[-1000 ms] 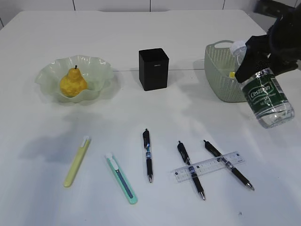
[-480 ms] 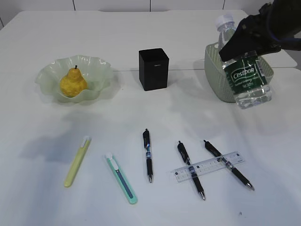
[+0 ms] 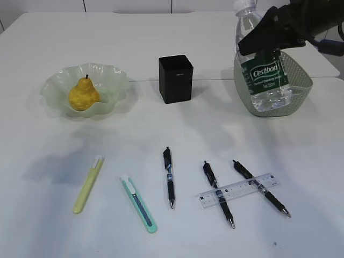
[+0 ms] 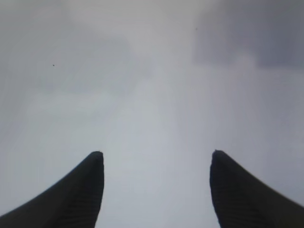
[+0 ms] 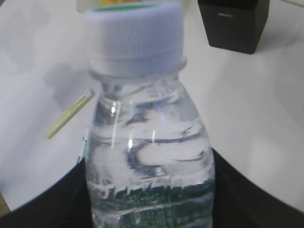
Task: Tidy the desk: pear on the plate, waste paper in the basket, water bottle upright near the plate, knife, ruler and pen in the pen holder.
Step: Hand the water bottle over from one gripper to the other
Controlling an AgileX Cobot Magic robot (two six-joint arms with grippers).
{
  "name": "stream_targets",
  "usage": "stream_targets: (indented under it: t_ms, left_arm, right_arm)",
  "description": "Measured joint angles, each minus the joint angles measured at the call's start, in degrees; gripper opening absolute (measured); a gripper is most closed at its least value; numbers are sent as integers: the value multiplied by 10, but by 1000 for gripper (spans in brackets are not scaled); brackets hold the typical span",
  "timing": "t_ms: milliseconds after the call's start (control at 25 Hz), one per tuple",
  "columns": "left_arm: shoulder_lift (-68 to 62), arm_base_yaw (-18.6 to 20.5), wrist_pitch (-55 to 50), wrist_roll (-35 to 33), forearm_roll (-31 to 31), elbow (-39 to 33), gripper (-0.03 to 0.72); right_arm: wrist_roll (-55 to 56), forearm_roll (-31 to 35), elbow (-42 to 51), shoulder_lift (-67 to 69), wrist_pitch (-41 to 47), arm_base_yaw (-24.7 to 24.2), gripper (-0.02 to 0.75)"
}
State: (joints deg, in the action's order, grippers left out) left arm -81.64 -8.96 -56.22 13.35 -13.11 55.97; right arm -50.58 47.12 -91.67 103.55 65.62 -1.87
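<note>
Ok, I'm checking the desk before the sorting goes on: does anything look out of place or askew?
Yes. The clear ruler lies crosswise on top of two black pens near the front edge. The water bottle is off the desk, held in the right gripper in front of the basket. Nothing looks spilled.

The right gripper [image 3: 264, 47] now carries the water bottle [image 3: 263, 67] higher and further left than a second ago. The bottle, previously tilted beside the basket [image 3: 301, 91], is now near upright, in front of the basket's left part.
</note>
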Motion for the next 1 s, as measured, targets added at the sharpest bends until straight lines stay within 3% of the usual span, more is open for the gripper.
stream_targets:
  t_ms: [320,760,1000]
  left_arm:
    - [0,0,11,0,0,0,491]
    - [0,0,11,0,1,0,489]
    - [0,0,11,0,1,0,489]
  right_arm:
    - [-123,111,0,0,-3,5,433]
    - [-189,137,0,0,-40,74,433]
    - [-216,183,0,8,-63,96,433]
